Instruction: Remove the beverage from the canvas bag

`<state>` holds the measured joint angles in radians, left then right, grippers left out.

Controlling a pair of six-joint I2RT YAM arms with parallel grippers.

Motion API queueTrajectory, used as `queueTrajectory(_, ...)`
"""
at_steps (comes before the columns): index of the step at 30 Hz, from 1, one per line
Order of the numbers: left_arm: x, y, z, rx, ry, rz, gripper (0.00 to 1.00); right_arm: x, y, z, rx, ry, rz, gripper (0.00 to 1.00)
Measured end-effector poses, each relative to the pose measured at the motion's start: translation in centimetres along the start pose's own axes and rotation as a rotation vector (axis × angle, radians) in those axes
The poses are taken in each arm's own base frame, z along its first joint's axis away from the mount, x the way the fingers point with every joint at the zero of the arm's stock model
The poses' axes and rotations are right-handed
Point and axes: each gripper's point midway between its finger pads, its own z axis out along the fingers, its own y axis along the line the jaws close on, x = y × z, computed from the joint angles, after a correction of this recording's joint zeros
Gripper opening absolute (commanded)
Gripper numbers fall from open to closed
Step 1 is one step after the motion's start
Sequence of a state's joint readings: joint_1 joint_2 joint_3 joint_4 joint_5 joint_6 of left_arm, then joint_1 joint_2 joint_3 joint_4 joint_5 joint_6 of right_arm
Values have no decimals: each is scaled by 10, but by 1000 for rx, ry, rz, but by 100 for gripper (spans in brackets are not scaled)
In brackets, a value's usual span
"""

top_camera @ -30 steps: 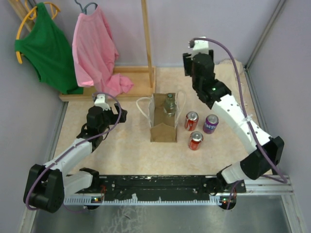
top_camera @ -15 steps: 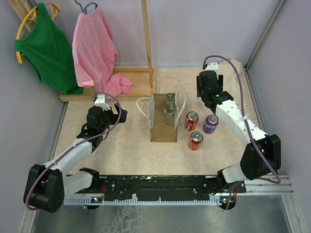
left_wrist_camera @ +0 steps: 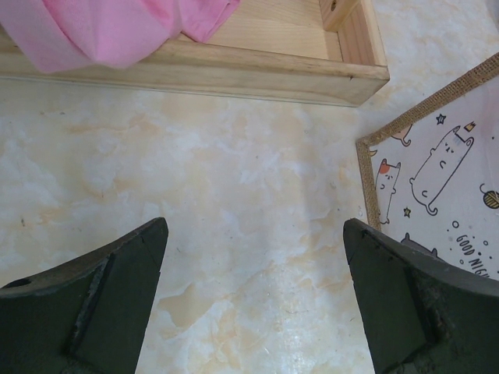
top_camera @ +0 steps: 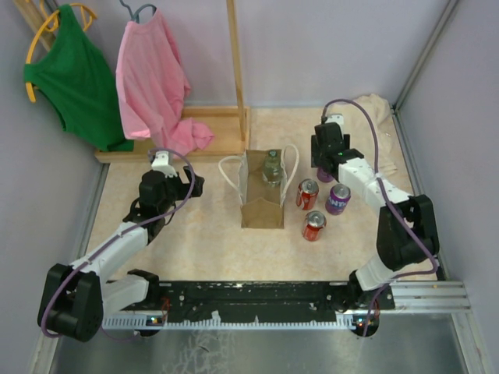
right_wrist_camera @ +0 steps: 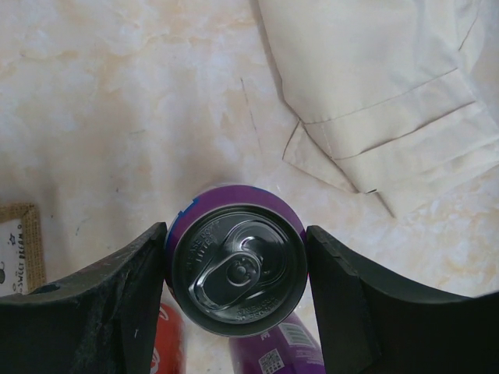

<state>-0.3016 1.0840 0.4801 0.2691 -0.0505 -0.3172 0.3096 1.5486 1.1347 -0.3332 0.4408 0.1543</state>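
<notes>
The tan canvas bag [top_camera: 262, 199] with white rope handles stands mid-table, and its cat-printed side [left_wrist_camera: 444, 179] shows at the right of the left wrist view. A grey-green beverage top [top_camera: 271, 169] pokes out of its mouth. My right gripper [top_camera: 326, 165] hangs right of the bag, behind the loose cans. My right gripper [right_wrist_camera: 236, 257] is shut on an upright purple can [right_wrist_camera: 238, 269], one finger on each side. My left gripper [top_camera: 195, 185] sits left of the bag. My left gripper [left_wrist_camera: 256, 238] is open over bare tabletop, nothing between its fingers.
Two red cans [top_camera: 307, 194] [top_camera: 314, 225] and a second purple can [top_camera: 337, 199] stand right of the bag. A pale beige cloth [right_wrist_camera: 374, 93] lies at the back right corner. A wooden rack base [left_wrist_camera: 234, 66] with a pink garment [top_camera: 152, 78] and a green one [top_camera: 74, 74] stands at the back left.
My right arm has swung down and forward from high at the back, bringing the purple can low behind the loose cans. The left arm has not moved.
</notes>
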Motion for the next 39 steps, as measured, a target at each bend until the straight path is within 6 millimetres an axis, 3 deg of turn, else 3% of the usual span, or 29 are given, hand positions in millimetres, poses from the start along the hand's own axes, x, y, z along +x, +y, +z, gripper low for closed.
queueTrajectory(10, 0, 0, 0, 0, 0, 0, 100, 20, 4, 19, -15, 64, 34, 21)
queueTrajectory(12, 0, 0, 0, 0, 0, 0, 100, 20, 5, 19, -19, 64, 39, 31)
queueTrajectory(15, 0, 0, 0, 0, 0, 0, 100, 20, 6, 20, -22, 60, 49, 60)
queueTrajectory(22, 0, 0, 0, -1, 1, 0, 100, 26, 6, 22, -18, 71, 61, 79)
queueTrajectory(28, 0, 0, 0, -1, 1, 0, 100, 19, 7, 23, -16, 42, 81, 86)
queueTrajectory(35, 0, 0, 0, -1, 1, 0, 100, 13, 2, 21, 10, 26, 82, 79)
queueTrajectory(38, 0, 0, 0, -1, 1, 0, 100, -10, -3, 9, 9, -30, 97, 72)
queueTrajectory(39, 0, 0, 0, -1, 0, 0, 100, -29, -5, -2, 1, -79, 111, 72)
